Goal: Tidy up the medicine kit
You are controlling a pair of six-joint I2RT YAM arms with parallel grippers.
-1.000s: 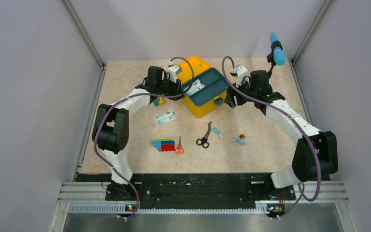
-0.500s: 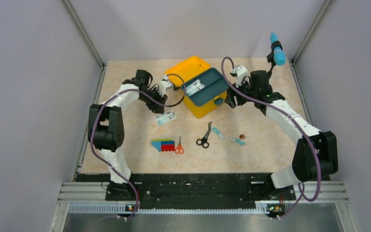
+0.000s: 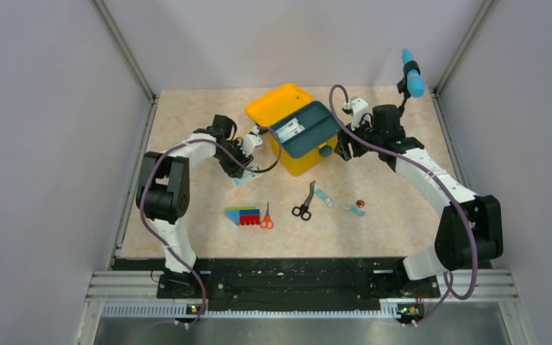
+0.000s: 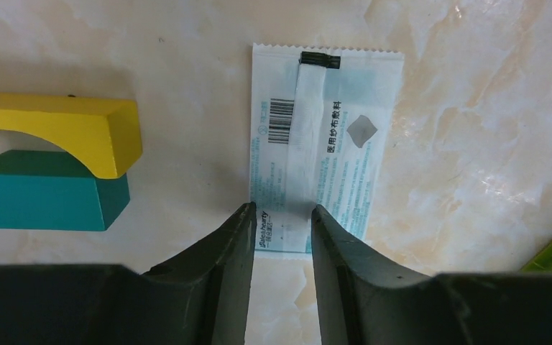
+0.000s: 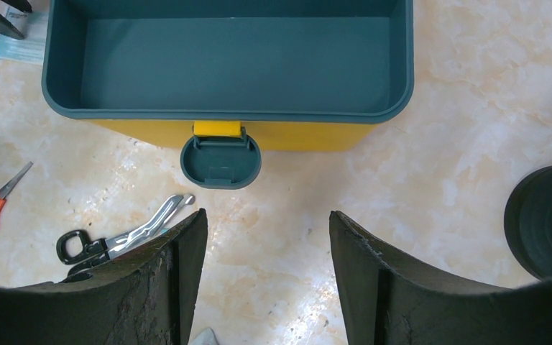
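The yellow medicine kit [image 3: 298, 159] stands open at the back middle, its lid [image 3: 279, 100] flipped back. A dark teal tray [image 3: 315, 129] rests on top with a white packet [image 3: 292, 129] inside. My left gripper [image 3: 240, 167] hovers low over a flat white gauze packet [image 4: 323, 144] on the table. Its jaws are open with a narrow gap, tips [image 4: 282, 212] above the packet's near edge, and bare table shows between them. My right gripper [image 3: 341, 149] is open and empty just right of the kit, facing the teal latch [image 5: 221, 159] and the tray [image 5: 230, 108].
A yellow arch and teal block [image 4: 50, 165] sit left of the gauze packet. Black-handled scissors [image 3: 304, 203], orange scissors [image 3: 266, 217], a multicoloured block [image 3: 241, 215], two small packets [image 3: 323, 197] and a brown ball [image 3: 360, 204] lie nearer. A blue cylinder [image 3: 412, 75] stands back right.
My left arm has swung away from the kit's left side and come down over the gauze packet. The right arm and gripper have not moved.
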